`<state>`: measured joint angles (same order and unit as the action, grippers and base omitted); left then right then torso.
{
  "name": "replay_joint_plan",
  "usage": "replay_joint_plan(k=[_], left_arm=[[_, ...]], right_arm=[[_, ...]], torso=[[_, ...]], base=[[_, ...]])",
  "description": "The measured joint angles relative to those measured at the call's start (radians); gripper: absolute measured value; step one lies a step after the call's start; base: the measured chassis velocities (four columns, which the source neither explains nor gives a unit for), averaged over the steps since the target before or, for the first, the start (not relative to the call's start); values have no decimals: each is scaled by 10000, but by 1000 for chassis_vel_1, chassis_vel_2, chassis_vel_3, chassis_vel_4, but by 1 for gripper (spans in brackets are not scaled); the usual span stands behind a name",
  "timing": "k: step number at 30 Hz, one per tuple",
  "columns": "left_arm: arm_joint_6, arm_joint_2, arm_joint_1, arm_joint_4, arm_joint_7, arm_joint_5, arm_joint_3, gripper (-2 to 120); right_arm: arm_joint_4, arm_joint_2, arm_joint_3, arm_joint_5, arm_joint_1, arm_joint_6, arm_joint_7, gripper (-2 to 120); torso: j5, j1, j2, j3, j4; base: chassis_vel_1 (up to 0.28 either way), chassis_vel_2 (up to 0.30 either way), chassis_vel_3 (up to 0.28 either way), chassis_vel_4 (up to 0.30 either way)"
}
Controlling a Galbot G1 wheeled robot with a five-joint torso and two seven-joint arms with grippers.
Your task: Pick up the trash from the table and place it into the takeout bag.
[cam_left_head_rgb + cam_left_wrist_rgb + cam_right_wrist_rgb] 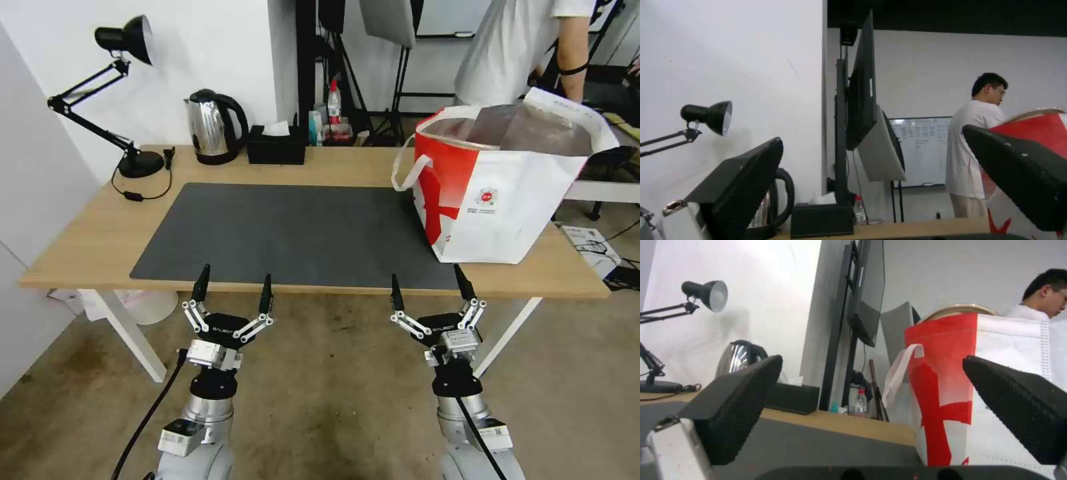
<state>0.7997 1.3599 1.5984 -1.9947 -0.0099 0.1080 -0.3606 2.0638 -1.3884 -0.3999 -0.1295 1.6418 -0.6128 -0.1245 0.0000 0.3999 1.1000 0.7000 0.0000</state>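
Below table (80, 267) near edge: left tool (233, 288), right tool (429, 285) upright, spread.

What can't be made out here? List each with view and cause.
- Inside of the takeout bag: head view, hidden by its own walls.
- Print under the bag's logo: head view, too small.
- Kettle: left wrist view, mostly behind the left gripper.
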Motion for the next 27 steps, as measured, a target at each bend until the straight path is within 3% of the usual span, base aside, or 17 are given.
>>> replay_joint_plan(k=[27], left_arm=[[-11, 0, -1, -2, 0, 0, 0, 100]], right_arm=[[0, 0, 0, 0, 0, 0, 0, 100]], torso=[[0, 0, 0, 1, 0]], base=[[0, 0, 0, 0]])
